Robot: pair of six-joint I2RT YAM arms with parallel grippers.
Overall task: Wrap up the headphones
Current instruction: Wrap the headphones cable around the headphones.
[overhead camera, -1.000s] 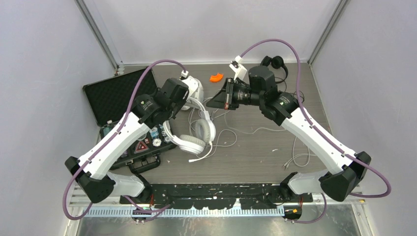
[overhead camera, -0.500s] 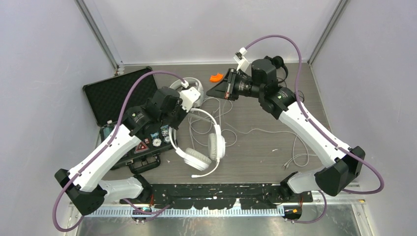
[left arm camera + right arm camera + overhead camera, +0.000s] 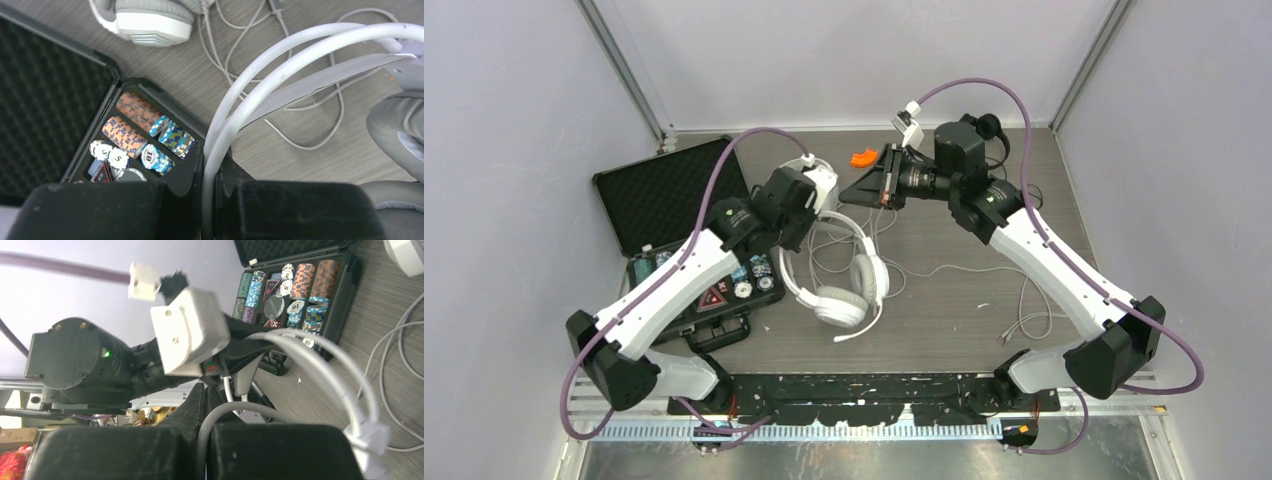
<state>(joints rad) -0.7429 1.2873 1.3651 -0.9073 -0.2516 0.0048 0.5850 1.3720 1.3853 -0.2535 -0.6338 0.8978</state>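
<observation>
From above, the left gripper [image 3: 807,222] is pinched on the headband of the white headset [image 3: 842,303], whose ear cups hang in the air just below its fingertips. Over the last second this arm swung back and then forward again, leaving the headset a little further from the case [image 3: 659,190] and closer to the right arm. The right gripper [image 3: 856,193] has drawn back toward the far wall and is still moving. Judging by that, the two hands are pulling headset and cord apart to ready a winding, and no turns are laid yet. The orange piece [image 3: 862,157] sits just behind the right hand, and the black headset [image 3: 990,127] lies further behind its wrist, so there is little slack that way. The most room lies on the near side of both hands, crossed only by loose cords [image 3: 944,268]. In the left wrist view the fingers are pressed onto the double white band. The poker chips [image 3: 145,132] in the case lie close on the hand's outer side, and the second white headset [image 3: 150,20] lies well beyond the fingertips. In the right wrist view the fingers are closed on the cable [image 3: 225,410], which arches from between them toward the right side of the view, with the left hand just ahead. The hands have little spare room between them.
</observation>
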